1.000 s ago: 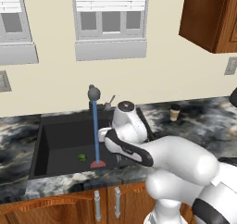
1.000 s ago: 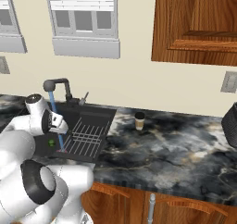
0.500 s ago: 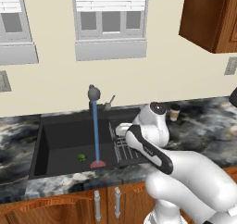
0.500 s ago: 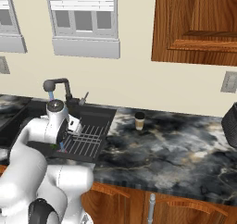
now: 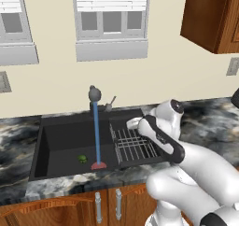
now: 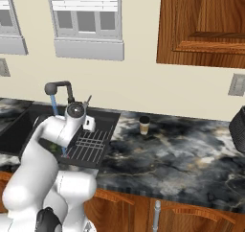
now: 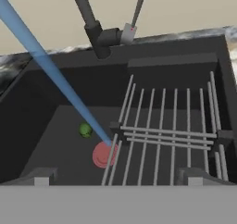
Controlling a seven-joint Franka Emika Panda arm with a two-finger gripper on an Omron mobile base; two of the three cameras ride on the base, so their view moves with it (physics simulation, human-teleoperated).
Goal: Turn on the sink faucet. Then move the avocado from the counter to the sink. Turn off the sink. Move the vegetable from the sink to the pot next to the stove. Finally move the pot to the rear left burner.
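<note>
I judge that the step in hand is to turn off the sink, because the avocado (image 7: 85,130) already lies on the floor of the sink (image 5: 60,141) and the water stream (image 7: 55,75) runs from the faucet (image 7: 95,26) down to the bottom.

The gripper (image 5: 133,123) hangs over the drying rack (image 7: 166,135) at the right part of the sink. In the hand view only the ends of the two fingertips (image 7: 41,177) rise at the bottom, far from each other, so I judge the jaws spread with nothing between them. The base views do not show the fingers clearly.

From the jaws, the faucet lever (image 7: 134,17) is ahead and above, a thin stick tilted a little, just beside the faucet body. The avocado is ahead and to the left of the jaws, lower down, near the place where the stream hits.

To do this well, I would bring the jaws forward and up until the lever stands between the fingers or against one finger, then push it to the closed position with a slow motion. The risk I see is to hit the faucet body, because the lever is thin and very near to it.
</note>
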